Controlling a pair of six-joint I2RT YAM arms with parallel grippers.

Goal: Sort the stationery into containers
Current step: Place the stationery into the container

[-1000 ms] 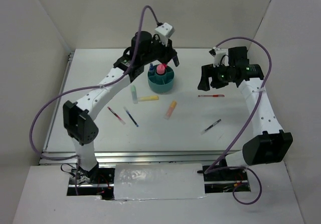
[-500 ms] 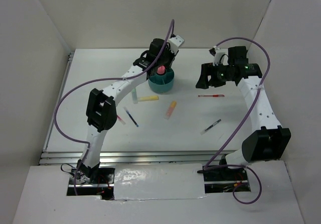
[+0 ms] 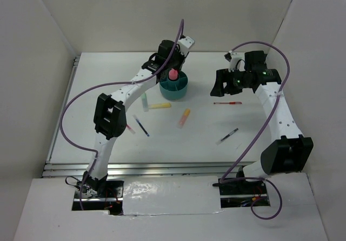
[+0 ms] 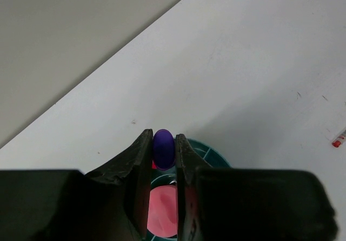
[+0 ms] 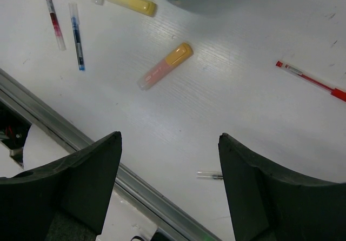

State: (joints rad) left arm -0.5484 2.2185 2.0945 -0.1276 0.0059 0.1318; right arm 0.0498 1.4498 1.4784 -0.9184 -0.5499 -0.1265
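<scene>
The round teal organizer stands at the table's far middle, with a pink marker upright in its central cup. My left gripper hangs over its far rim, shut on a rounded purple-blue cap; the rest of that item is hidden. The pink marker shows below the jaws. My right gripper hovers open and empty to the organizer's right. On the table lie a red pen, a black pen, an orange marker, a yellow marker, a green marker and a blue pen.
The right wrist view looks down on the orange marker, yellow marker, blue pen, a red-pink pen, the red pen and the metal rail at the near edge. White walls enclose three sides.
The left arm has swung its elbow to the right and brought the gripper down over the organizer's far side. The right arm has hardly moved.
</scene>
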